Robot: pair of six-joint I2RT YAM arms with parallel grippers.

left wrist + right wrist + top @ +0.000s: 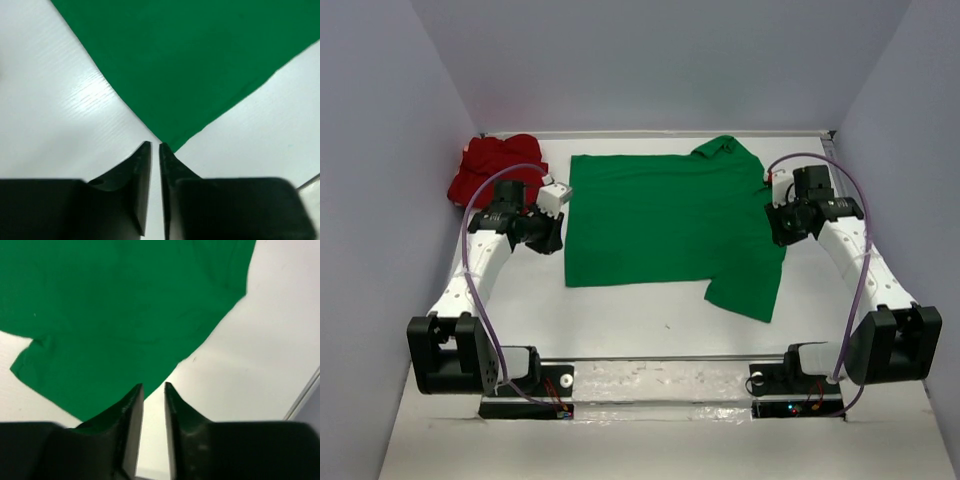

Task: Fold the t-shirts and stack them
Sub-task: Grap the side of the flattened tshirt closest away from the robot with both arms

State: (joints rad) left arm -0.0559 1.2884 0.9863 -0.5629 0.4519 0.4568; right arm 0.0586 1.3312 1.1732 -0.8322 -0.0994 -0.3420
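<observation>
The green t-shirt (670,225) lies spread flat in the middle of the table, one sleeve sticking out at its near right. The red t-shirt (495,170) sits crumpled at the back left corner. My left gripper (554,240) hovers at the green shirt's left edge. In the left wrist view the left gripper (155,146) stands slightly open and empty, with a corner of the green shirt (190,60) just past its tips. My right gripper (783,236) hovers at the shirt's right edge. The right gripper (153,386) is open and empty beside the green cloth (125,305).
Grey walls enclose the white table (620,310) on the left, back and right. Both arm bases (660,385) are bolted along the near edge. The red shirt lies just behind my left arm.
</observation>
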